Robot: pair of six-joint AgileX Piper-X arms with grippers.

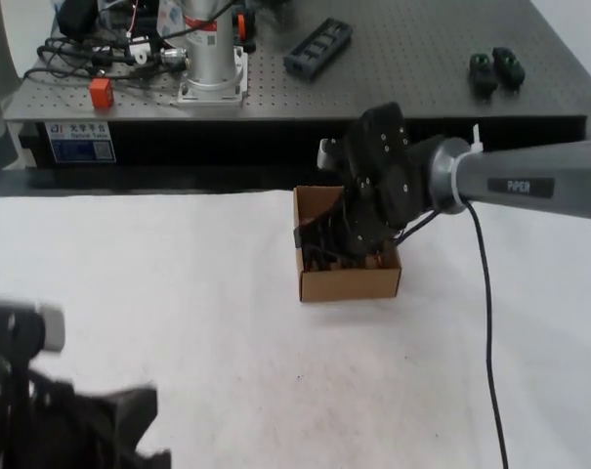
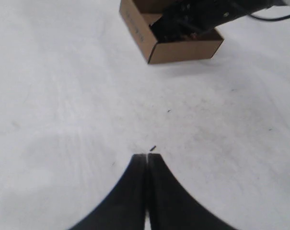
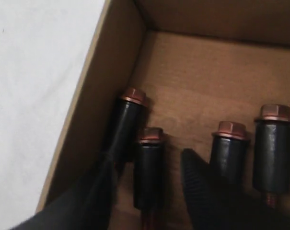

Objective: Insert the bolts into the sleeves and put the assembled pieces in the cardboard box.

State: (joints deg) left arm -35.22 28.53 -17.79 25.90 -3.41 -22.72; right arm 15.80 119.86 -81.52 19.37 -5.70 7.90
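The cardboard box (image 1: 349, 283) stands open on the white cloth near the middle of the bench. Inside it lie several assembled pieces, each a black sleeve with a copper-headed bolt (image 3: 272, 143) through it. My right gripper (image 3: 147, 155) reaches down into the box (image 3: 87, 120) and is open. One assembled piece (image 3: 149, 167) lies between its fingers with a gap on each side. In the high view the right gripper (image 1: 352, 239) covers much of the box's inside. My left gripper (image 2: 147, 160) is shut with nothing in it, well up above bare cloth well short of the box (image 2: 183, 50).
Behind the cloth runs a raised perforated metal bench (image 1: 393, 68) with a metal post (image 1: 212, 59), an orange block (image 1: 101, 93), a black tray (image 1: 317, 47), two black parts (image 1: 495, 70) and cables. The right arm's cable (image 1: 488, 342) trails over the cloth.
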